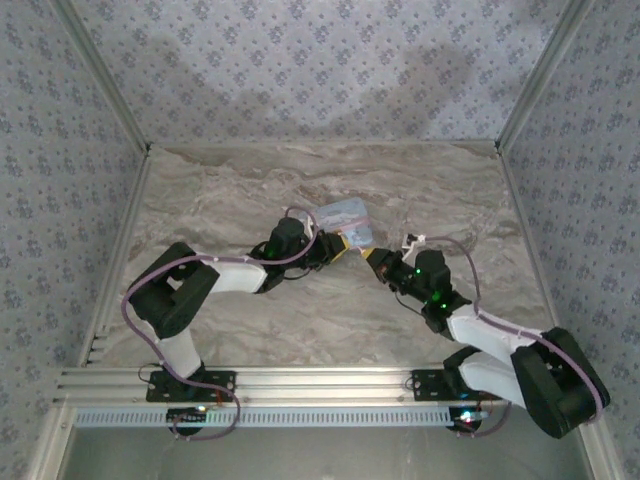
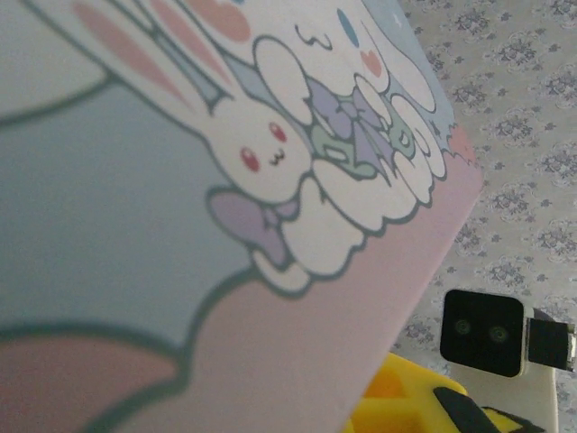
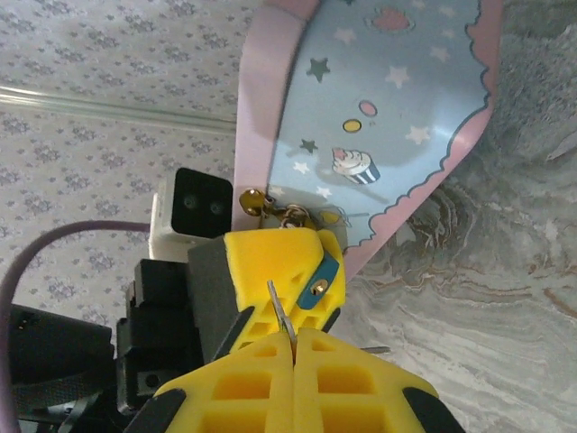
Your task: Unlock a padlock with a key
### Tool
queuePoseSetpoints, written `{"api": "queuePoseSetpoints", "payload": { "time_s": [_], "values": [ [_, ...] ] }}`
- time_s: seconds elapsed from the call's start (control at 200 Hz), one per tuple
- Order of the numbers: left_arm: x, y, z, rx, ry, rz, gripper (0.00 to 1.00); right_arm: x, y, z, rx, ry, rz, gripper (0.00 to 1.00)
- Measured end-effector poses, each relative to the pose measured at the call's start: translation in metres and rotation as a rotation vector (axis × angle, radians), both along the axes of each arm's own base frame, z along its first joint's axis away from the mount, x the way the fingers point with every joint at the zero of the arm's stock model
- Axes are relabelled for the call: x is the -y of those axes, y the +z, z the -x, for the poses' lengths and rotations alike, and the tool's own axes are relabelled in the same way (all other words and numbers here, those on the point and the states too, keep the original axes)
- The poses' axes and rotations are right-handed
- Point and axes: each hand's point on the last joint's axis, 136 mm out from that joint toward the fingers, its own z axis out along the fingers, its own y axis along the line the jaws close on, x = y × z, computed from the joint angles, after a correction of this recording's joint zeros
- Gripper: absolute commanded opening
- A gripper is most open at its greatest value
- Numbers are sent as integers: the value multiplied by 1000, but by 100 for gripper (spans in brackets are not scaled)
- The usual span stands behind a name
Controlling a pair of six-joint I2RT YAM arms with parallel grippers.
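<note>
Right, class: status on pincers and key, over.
Right pincer shut on key. Left pincer against tin, grip unclear. Key tip near tin's edge, left pincer close alongside.

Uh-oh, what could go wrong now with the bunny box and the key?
1. The right tool pinches only the end of the thin key, so the key may twist or slip out.
2. The left tool seems to hold the small blue padlock at the tin box's clasp. A push from the key could knock it loose.
</note>
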Motion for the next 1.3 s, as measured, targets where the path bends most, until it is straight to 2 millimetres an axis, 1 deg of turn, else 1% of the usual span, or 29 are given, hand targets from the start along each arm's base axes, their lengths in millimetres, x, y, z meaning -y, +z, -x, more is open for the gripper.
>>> {"api": "queuePoseSetpoints", "payload": {
  "time_s": [0.205,0.28,0.495,0.869,1.299],
  "values": [
    [0,0,0,-3,-2,4,0,-9,-18,0,-25,21,6,0],
    [0,0,0,-4,-1,5,0,-10,-21,0,-25,22,4,0],
    [0,1,1,-4,-2,5,0,-11,-17,-2,-4,19,-17,0],
    [1,1,1,-5,-4,6,0,-18,-25,-2,-11,32,-21,0],
    [1,1,0,-7,-2,12,0,-21,-23,-2,0,37,-30,0]
  ]
}}
